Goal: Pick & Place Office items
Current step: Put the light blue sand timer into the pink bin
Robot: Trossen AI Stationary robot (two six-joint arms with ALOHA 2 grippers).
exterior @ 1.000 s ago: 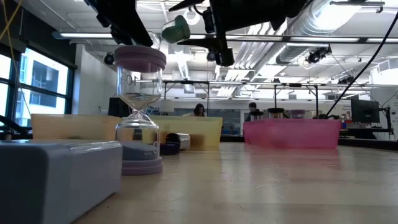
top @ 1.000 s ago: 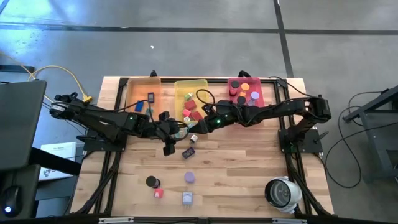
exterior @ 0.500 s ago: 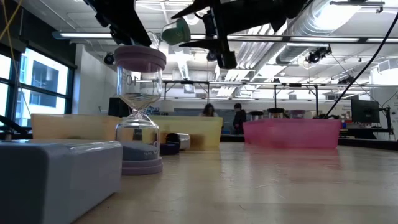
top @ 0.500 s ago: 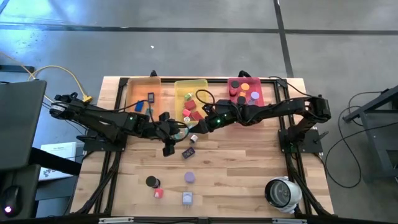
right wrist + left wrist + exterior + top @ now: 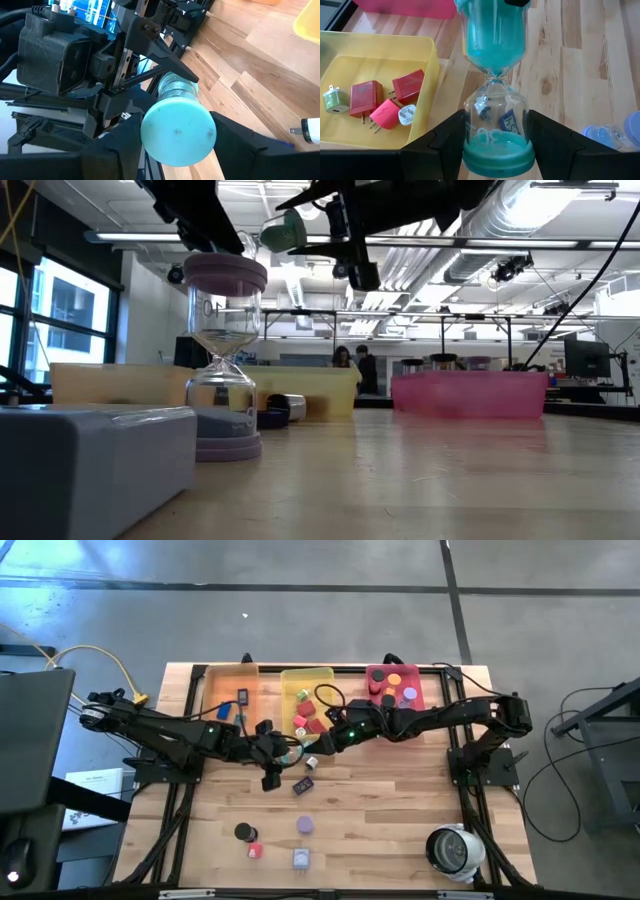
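While both arms reach mid-table — left pincer (image 5: 495,145) and right pincer (image 5: 172,135) clamped on teal hourglass (image 5: 495,85).

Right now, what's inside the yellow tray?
The yellow tray holds three red plug chargers, a green one and a white one.

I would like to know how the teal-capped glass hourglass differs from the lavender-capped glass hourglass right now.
The teal-capped glass hourglass is held in the air between the left gripper and the right gripper; the lavender-capped glass hourglass stands untouched on the wooden table. The teal one lies tilted; the lavender one is upright. Both have clear bulbs and round end caps.
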